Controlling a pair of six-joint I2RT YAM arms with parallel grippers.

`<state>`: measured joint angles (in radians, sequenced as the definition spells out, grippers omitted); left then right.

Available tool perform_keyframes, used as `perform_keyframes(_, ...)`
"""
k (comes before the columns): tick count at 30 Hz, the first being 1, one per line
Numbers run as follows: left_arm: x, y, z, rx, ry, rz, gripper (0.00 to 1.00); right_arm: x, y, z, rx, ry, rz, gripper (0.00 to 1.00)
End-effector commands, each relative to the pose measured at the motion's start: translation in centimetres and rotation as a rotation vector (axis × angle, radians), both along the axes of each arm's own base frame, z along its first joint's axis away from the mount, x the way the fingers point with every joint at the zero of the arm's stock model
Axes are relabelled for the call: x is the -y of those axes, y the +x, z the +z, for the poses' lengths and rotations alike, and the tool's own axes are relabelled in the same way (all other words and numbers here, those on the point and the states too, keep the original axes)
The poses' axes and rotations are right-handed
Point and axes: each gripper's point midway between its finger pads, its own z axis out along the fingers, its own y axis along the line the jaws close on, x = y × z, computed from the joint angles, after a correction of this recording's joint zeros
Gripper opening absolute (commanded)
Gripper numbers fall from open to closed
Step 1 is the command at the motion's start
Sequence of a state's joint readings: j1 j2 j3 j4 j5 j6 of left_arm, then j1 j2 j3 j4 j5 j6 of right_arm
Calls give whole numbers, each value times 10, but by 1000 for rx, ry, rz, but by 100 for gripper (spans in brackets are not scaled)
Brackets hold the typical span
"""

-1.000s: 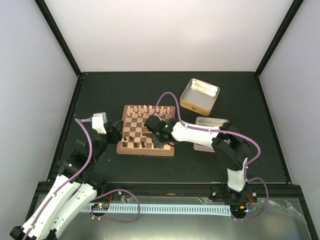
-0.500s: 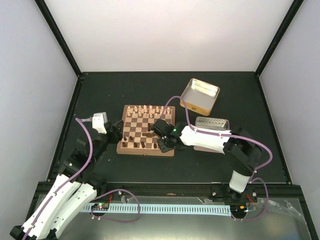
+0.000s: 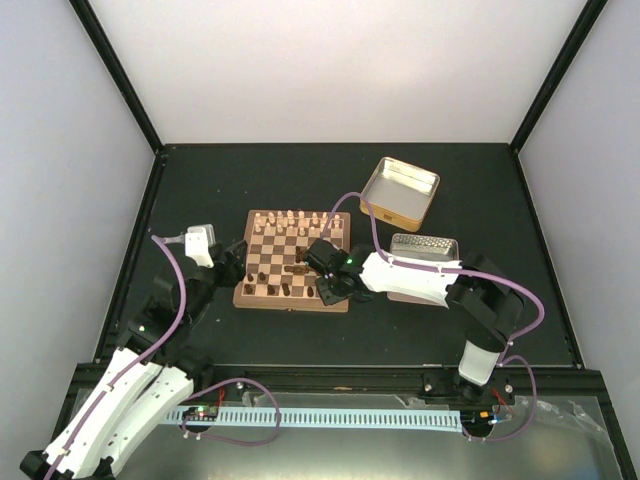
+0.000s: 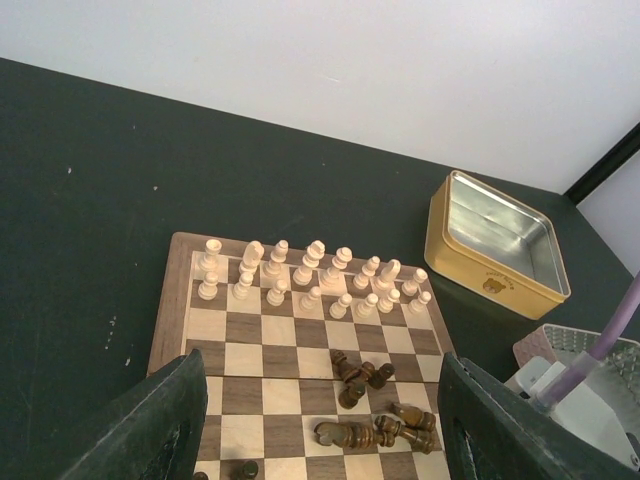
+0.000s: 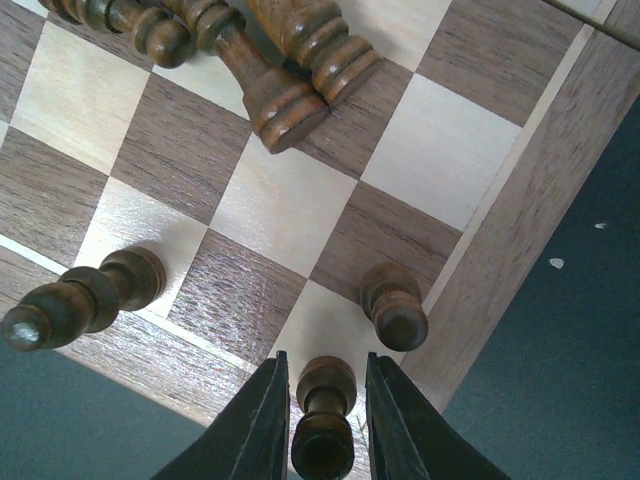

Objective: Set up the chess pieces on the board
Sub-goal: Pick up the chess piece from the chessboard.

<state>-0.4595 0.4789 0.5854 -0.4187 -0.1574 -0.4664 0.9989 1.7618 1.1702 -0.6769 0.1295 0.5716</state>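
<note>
The board lies at the table's middle, with cream chessmen in two rows on its far side. Several dark chess pieces lie toppled in a heap right of the board's centre. A few dark pieces stand along the near rows. My right gripper is over the near right corner. Its jaws stand slightly apart around an upright dark pawn on a light square, with thin gaps on both sides. Another dark pawn stands beside it. My left gripper is wide open and empty at the board's near left side.
An open gold tin stands at the back right, also in the left wrist view. Its embossed lid lies right of the board, partly under my right arm. A tall dark piece stands left of the right fingers.
My right gripper has moved slightly toward the board's near right corner. In the last half second it barely shifted. The left arm has stayed still.
</note>
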Motion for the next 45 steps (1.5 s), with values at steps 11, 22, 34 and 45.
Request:
perform_keyframes(11,-2,2,4,15,-8,16,65,-5,11,47,87,105,-54,40)
perform_keyframes(22,5,4,-4,-22,-27,-5,65,-32,59,63,160,195,6,35)
perform_keyframes(34,10,7,-7,-44,-46,-17,65,-65,108,37,198,119,83,35)
perform_keyframes(45,9,8,-7,-46,-40,-15,65,-64,116,12,148,80,61,25)
